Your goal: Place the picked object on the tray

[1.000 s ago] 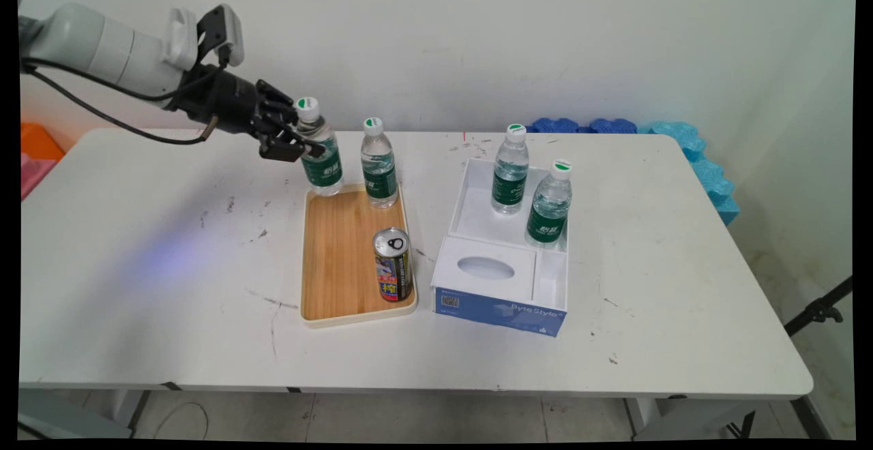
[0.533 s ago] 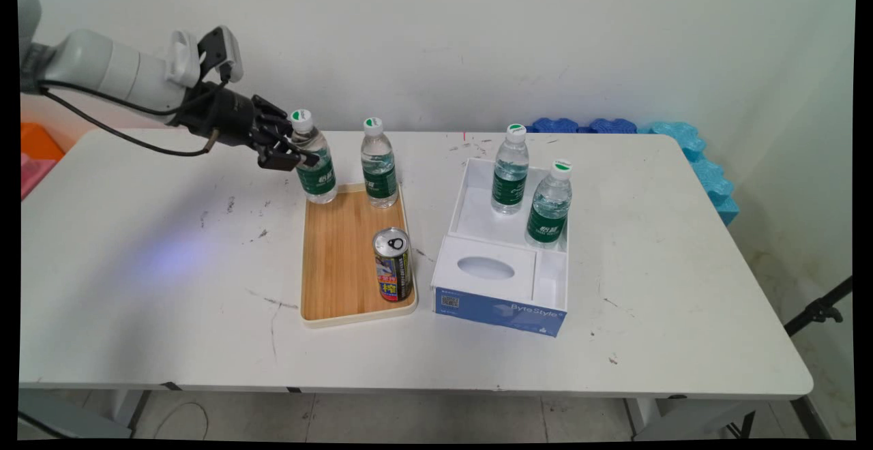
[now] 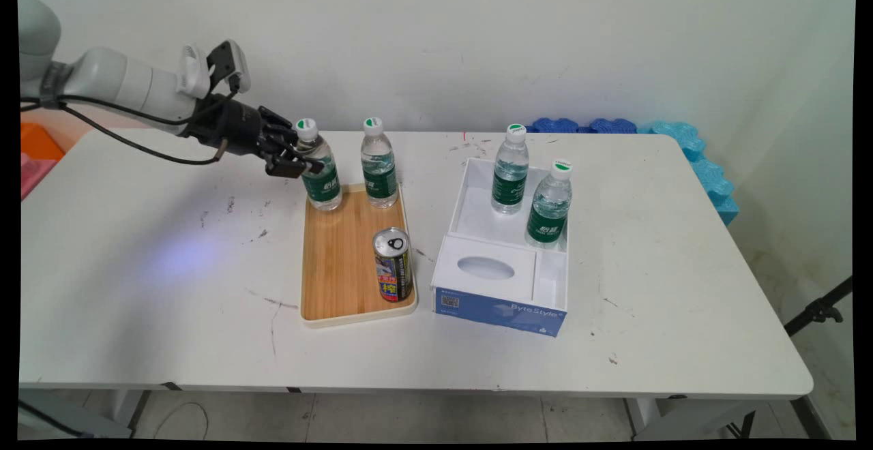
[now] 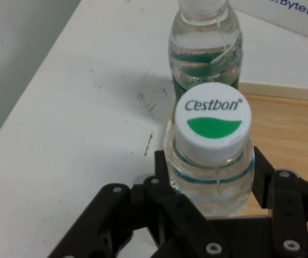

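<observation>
With the arm reaching in from the left, I have the gripper (image 3: 305,157) clamped on a water bottle (image 3: 321,170), its fingers pressed against the clear shoulder just below the cap. In the hand view the gripper (image 4: 210,212) closes round the bottle (image 4: 210,166) on both sides, and the white cap reads Cestbon over a green patch. The bottle's long axis is close to vertical, cap up and leaning slightly toward the arm; its base is at the far left corner of the wooden tray (image 3: 337,266), and I cannot tell whether it rests on the wood or hangs just clear.

The tray is rectangular, bamboo-grained with a pale raised rim. It also holds a second water bottle (image 3: 379,163), upright at the far right corner, and a drink can (image 3: 393,264), upright near the near right corner, its metal top showing an opened tab.

Just right of the tray sits a white cardboard box (image 3: 477,218) with a blue front printed ByteStyle. Its near section has a flat lid with an oval opening; its open far section holds two more bottles, one (image 3: 510,170) at the back and one (image 3: 549,204) nearer, both upright, ribbed clear plastic with green labels.

All stand on the white table (image 3: 136,286), scuffed with dark marks
</observation>
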You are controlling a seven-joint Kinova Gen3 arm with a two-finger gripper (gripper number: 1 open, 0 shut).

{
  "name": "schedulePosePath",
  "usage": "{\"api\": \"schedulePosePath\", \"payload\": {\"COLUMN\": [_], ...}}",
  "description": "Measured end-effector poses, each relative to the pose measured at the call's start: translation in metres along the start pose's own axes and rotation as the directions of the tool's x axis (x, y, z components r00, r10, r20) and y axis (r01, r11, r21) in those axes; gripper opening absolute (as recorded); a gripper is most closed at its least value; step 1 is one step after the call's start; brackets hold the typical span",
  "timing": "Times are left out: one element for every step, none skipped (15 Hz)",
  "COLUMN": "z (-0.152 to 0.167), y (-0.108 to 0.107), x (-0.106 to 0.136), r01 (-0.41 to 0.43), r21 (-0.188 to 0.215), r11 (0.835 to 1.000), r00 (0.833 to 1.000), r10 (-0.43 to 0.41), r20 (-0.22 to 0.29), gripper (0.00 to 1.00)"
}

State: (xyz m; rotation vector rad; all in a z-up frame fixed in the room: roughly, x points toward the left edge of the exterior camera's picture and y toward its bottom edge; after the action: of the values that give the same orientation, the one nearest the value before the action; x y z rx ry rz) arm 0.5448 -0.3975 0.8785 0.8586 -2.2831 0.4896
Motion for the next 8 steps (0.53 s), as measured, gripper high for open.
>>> {"api": "schedulePosePath", "payload": {"z": [0.002, 0.004, 0.006, 0.009, 0.011, 0.013, 0.015, 0.016], "y": [-0.001, -0.002, -0.003, -0.004, -0.005, -0.006, -0.007, -0.008], "x": [-0.001, -0.002, -0.003, -0.005, -0.006, -0.007, -0.009, -0.010], "r01": [0.003, 0.005, 0.008, 0.012, 0.015, 0.018, 0.021, 0.025], "r21": [0.000, 0.001, 0.001, 0.003, 0.004, 0.005, 0.006, 0.007], "r11": [1.000, 1.000, 1.000, 1.000, 1.000, 1.000, 1.000, 1.000], "r00": [1.000, 1.000, 1.000, 1.000, 1.000, 1.000, 1.000, 1.000], "r10": [-0.003, -0.005, -0.008, -0.012, -0.015, -0.018, -0.021, -0.025], "r20": [-0.001, -0.002, -0.003, -0.003, -0.003, -0.003, -0.002, -0.001], "gripper": [0.00, 0.00, 0.00, 0.00, 0.00, 0.00, 0.00, 0.00]}}
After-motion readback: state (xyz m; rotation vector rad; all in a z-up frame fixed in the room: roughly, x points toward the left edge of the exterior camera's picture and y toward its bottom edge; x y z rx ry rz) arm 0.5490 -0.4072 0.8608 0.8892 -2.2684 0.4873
